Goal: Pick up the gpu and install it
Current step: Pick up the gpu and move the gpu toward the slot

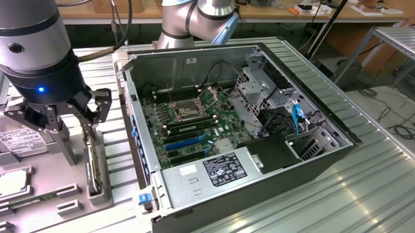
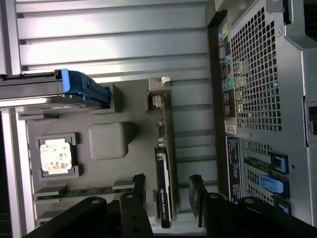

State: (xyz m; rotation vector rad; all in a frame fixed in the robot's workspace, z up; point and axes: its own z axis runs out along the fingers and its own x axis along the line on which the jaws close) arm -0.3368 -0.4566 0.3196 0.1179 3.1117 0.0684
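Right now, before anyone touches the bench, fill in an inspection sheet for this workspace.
Surface: ribbed metal table carrying a grey tray.
Job's things: gpu standing on edge in the tray; open computer case beside it.
Clutter: hard drive, processor, memory stick in the tray.
End effector: open, hanging over the gpu.
Cables: blue lead inside the case; loose cables on the floor.
Surroundings: wooden bench behind.

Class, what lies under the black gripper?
The thin dark gpu card stands on edge in a grey moulded tray below the open gripper; the tray's slot hides its lower edge.
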